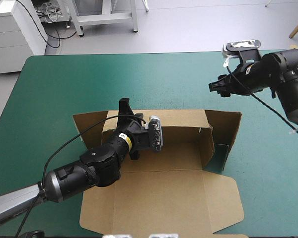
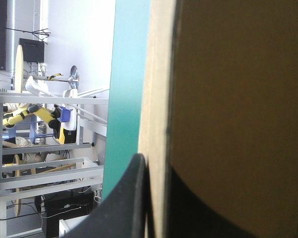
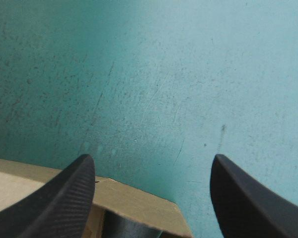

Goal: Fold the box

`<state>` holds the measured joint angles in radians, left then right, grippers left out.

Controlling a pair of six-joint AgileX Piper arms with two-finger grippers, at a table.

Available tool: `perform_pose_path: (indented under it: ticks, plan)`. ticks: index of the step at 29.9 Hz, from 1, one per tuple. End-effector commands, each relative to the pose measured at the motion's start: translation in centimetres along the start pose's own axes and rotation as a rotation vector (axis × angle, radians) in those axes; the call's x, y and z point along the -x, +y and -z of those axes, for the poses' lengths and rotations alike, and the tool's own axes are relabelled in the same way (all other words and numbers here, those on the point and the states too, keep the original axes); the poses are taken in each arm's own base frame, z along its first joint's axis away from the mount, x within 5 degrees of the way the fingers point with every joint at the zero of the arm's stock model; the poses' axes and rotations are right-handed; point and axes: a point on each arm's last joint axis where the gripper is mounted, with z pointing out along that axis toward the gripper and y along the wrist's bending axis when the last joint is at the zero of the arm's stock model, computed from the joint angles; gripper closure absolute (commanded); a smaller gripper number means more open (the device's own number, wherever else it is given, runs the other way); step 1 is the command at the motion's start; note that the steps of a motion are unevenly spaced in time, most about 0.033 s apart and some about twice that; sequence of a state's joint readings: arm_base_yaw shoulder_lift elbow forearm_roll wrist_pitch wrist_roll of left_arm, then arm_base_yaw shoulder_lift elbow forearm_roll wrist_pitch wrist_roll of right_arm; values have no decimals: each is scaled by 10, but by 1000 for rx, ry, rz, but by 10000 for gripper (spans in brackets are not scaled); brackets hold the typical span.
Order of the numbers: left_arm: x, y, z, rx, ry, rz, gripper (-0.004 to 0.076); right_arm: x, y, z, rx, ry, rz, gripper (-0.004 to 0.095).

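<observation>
Box (image 1: 164, 163) lies widthways, far wall pinched by the nearer left hand (image 1: 123, 108), right hand (image 1: 217, 87) spread beyond its far right corner.

One panel of the brown board box (image 2: 238, 99) fills most of the view, its pale cut edge running straight ahead from the left tool (image 2: 156, 168). The tool's two broad black fingers (image 2: 121, 203) pinch this panel, all but closed: one lies against the outer side at the edge, the other shows as a dark shape on the inner face. Beside the panel's edge runs a strip of the teal-green cover (image 2: 126, 74) of the desk
</observation>
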<state>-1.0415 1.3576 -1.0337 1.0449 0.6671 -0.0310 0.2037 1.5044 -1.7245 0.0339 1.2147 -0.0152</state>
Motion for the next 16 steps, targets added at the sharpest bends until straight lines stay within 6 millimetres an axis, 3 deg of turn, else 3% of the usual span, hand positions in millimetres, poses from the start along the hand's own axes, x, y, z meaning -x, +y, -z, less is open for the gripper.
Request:
perform_pose_path:
  ticks: [1,9,16]
  plan:
    - [6,9,12,18,-75,46,731,10,-7,1,39,-66,27,290]
    - [9,8,12,13,-112,46,731,13,-6,-36,73,16,53,290]
    - [10,-2,0,-22,-74,21,731,8,-6,-47,77,52,90,291]
